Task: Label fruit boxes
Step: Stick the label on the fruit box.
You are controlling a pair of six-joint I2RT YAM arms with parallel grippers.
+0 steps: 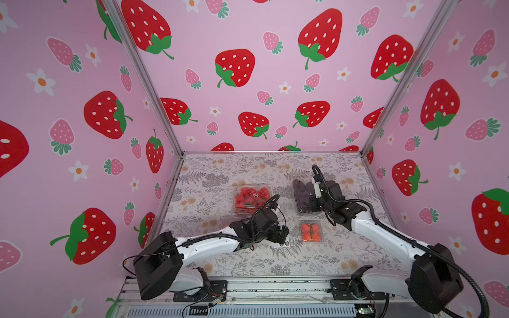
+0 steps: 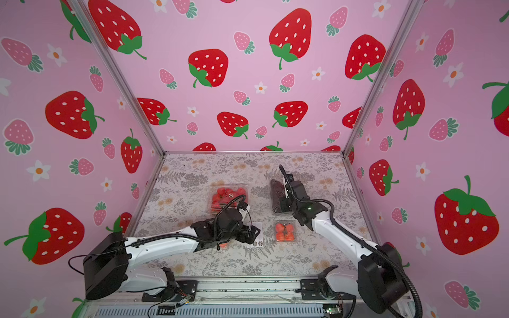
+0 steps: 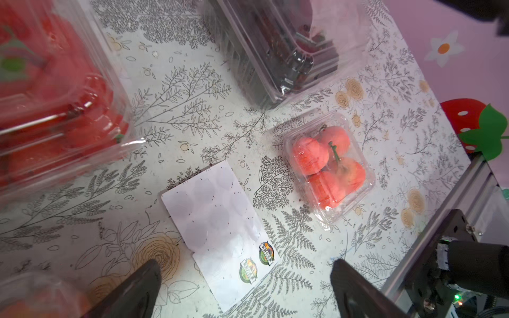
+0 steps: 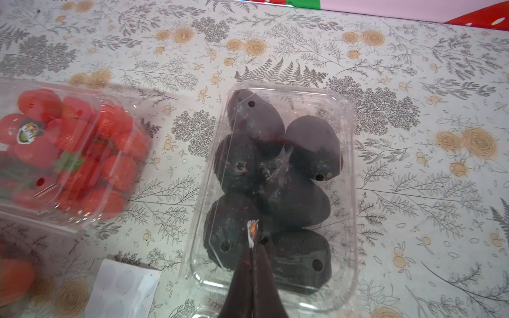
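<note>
Right gripper (image 4: 252,249) closed on a small printed sticker (image 4: 252,230), just over clear plastic clamshell box of dark purple-black fruits (image 4: 345,220), left gripper (image 3: 246,265) wide open and empty above flat white sticker sheet (image 3: 214,214), small clear clamshell of orange-red fruits (image 3: 334,213) beside it

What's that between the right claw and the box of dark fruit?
A sticker, pinched in the shut right gripper over the dark-fruit box; the right wrist view shows it.
</note>
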